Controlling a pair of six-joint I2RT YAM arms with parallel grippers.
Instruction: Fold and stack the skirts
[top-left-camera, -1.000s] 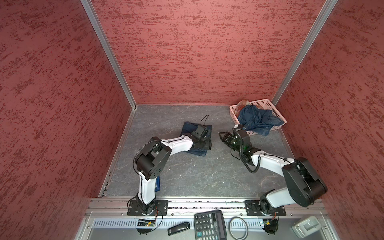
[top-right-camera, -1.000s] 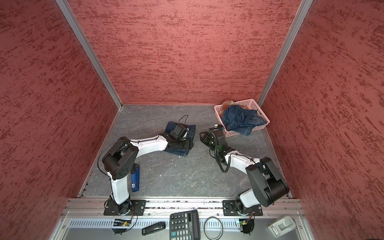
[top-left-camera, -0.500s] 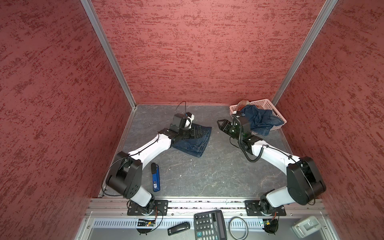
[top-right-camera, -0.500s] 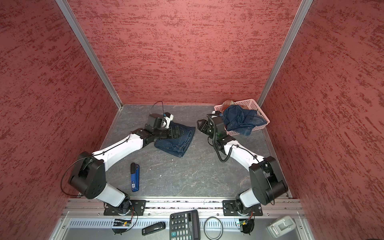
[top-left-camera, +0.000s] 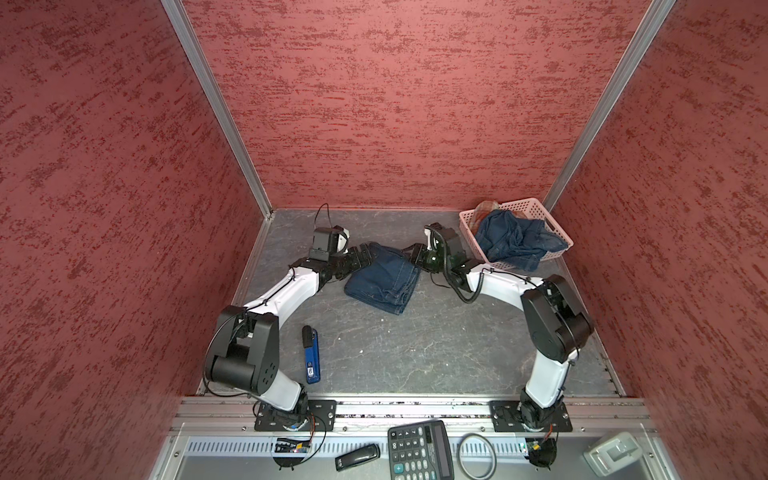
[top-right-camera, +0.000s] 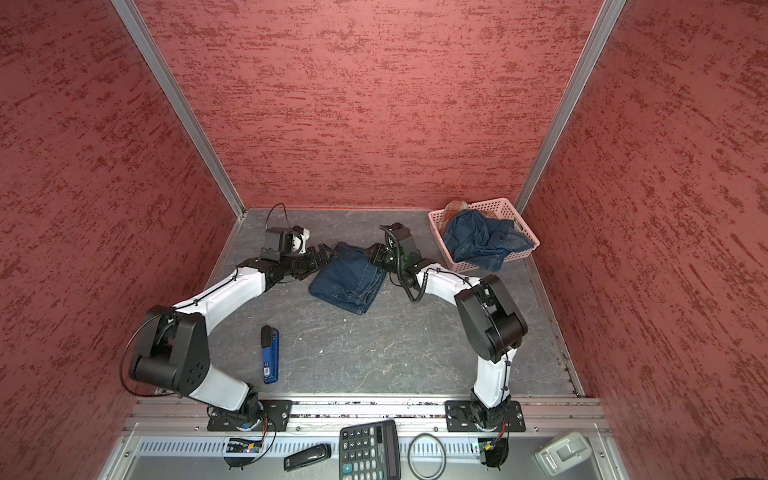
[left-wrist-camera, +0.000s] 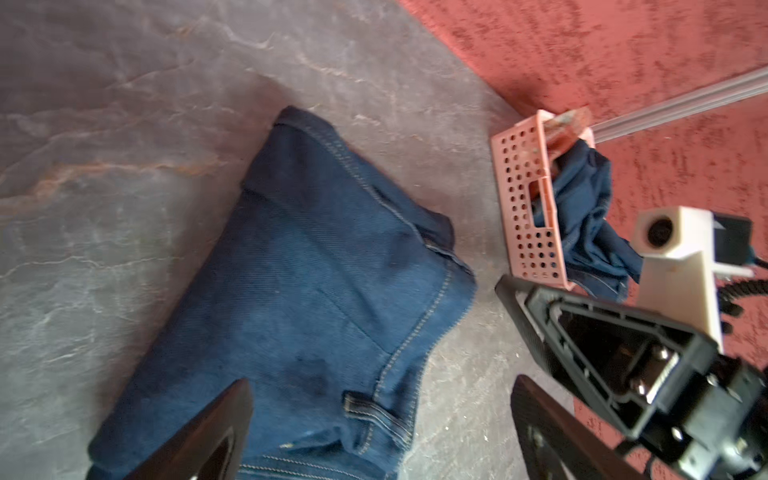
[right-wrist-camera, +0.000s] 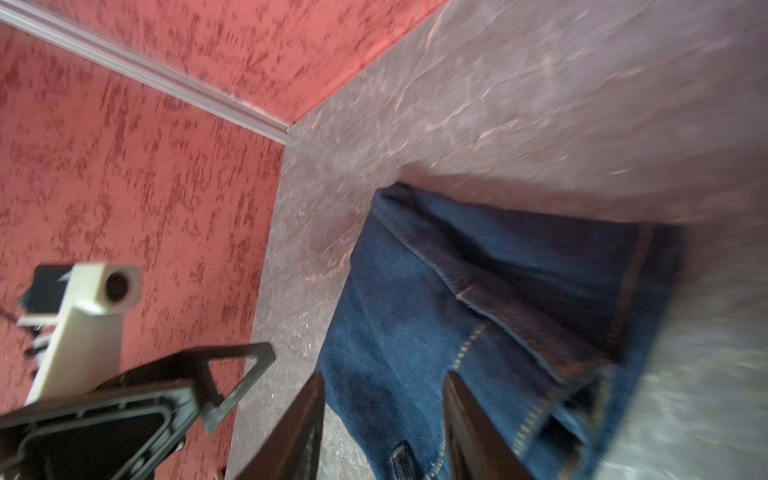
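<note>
One dark blue denim skirt (top-left-camera: 384, 282), folded into a flat wedge with pale stitched seams, is seen lying mid-way across the grey marbled tabletop (top-left-camera: 415, 353). Its broad folded end is turned toward the arm bases. The belt-looped waistband end lies nearer the arm bases, and both pincers are placed at the far end.

The left gripper (top-left-camera: 363, 254) is held wide open over one far corner, with nothing caught in it. The right gripper (top-left-camera: 411, 259) is set at the opposite corner, jaws partway closed in the air above the skirt. No cloth is pinched there.

This denim is judged soft but thick and weighty for cloth, rough rather than slippery, and in no way fragile. The stacked plies could be pulled apart if only the top layer is taken. The seamed waistband corners, gripped through every layer, are judged the surest hold.

Farther back, in the right corner, a pink perforated plastic basket (top-left-camera: 536, 203) is seen. A second dark denim skirt (top-left-camera: 511, 239) is crumpled in it and spills over the rim. A rust-red and cream plaid skirt (top-left-camera: 486, 208) is tucked behind that.
</note>
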